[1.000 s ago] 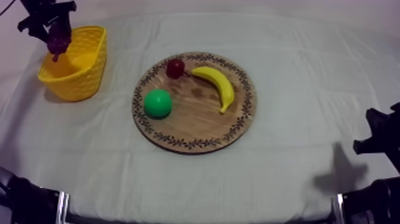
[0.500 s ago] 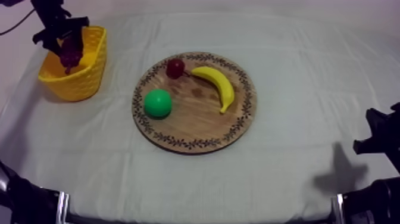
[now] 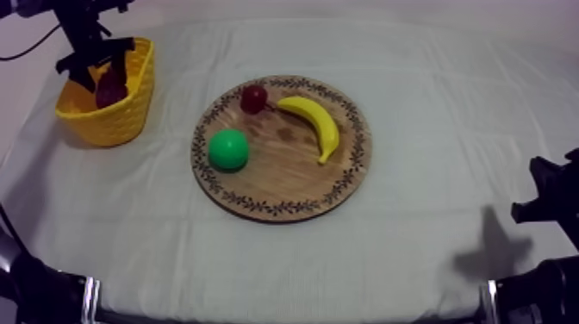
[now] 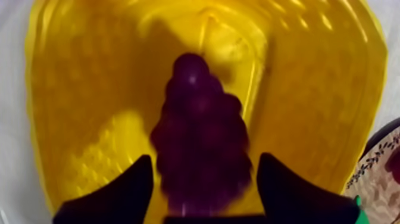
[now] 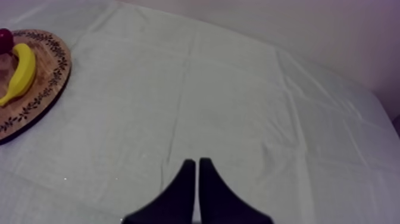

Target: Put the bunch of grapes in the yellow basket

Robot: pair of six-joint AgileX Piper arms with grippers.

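The dark purple bunch of grapes (image 3: 110, 87) hangs inside the yellow basket (image 3: 129, 108) at the far left of the table. My left gripper (image 3: 96, 62) reaches down into the basket from above. In the left wrist view its black fingers (image 4: 128, 190) sit on either side of the grapes (image 4: 199, 137), opening around them over the basket's floor (image 4: 89, 119). My right gripper (image 5: 197, 162) is shut on nothing, low over bare cloth at the right (image 3: 551, 194). The round wooden board (image 3: 284, 185) lies mid-table.
On the board lie a banana (image 3: 316, 123), a small red fruit (image 3: 253, 98) and a green ball (image 3: 228, 149). The board's rim (image 5: 41, 98), the banana (image 5: 19, 72) and the red fruit (image 5: 5, 40) also show far off from my right gripper.
My left gripper has lowered the grapes from above the basket down into it. The right arm has stayed still.
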